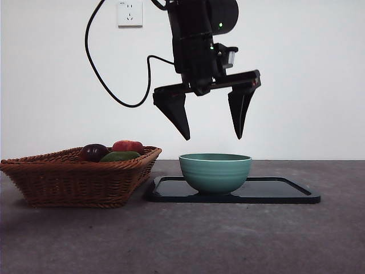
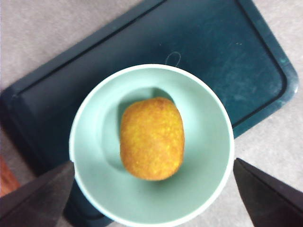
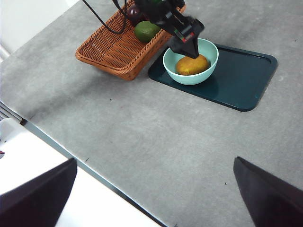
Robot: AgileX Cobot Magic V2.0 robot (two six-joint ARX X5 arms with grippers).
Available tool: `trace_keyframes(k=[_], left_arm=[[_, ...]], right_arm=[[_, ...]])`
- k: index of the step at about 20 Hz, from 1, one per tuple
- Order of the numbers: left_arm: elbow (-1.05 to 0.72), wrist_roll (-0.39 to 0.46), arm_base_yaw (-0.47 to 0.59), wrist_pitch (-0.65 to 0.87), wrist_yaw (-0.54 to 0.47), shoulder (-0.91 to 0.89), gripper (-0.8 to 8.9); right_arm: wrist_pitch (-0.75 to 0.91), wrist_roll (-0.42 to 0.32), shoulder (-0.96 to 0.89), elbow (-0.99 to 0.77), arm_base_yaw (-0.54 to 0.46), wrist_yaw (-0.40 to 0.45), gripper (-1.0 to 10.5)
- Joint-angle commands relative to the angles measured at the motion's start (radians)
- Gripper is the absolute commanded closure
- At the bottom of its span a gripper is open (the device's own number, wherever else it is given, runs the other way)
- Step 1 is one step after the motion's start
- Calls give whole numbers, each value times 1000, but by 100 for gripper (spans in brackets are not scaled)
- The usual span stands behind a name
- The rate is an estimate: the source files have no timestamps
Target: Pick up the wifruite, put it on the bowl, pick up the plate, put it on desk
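- Hovering above the mint-green bowl [image 1: 215,171], the left gripper [image 1: 212,117] is seen with its jaws spread wide and nothing held between them.
- The wifruite [image 2: 152,138] is found lying on its side in the bottom of the bowl, apart from both jaws; the first half of the task is judged done.
- The bowl is noted standing on a flat dark tray [image 1: 285,191], toward the end nearer the wicker basket [image 1: 80,177]; the tray rests on the grey desk [image 1: 182,240].
- A green fruit [image 1: 120,156], a red fruit [image 1: 129,146] and a dark purple one [image 1: 93,152] are counted in the basket, untouched.
- The right gripper [image 3: 151,198] is held high and well away over the near desk, jaws spread, empty; it is taken to be waiting.
- No separate plate is seen; the tray, or the bowl on it, is presumed to be what must be moved to the desk.
- Risk: if the bowl is gripped by its rim on one side, it may tip under its own weight and the fruit may roll out.
- Risk: if the tray is lifted with the bowl aboard, the bowl may slide on the smooth surface.
- Risk: a descent set toward the basket side may catch the basket rim, which lies just beside the tray.
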Motion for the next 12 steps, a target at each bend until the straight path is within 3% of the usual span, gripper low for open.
trace_keyframes(k=[1, 12], left_arm=[[33, 11, -6, 26, 2, 41, 254], [33, 16, -6, 47, 2, 113, 259]], right_arm=[[3, 14, 1, 7, 5, -1, 336], [-19, 18, 1, 7, 5, 0, 337]])
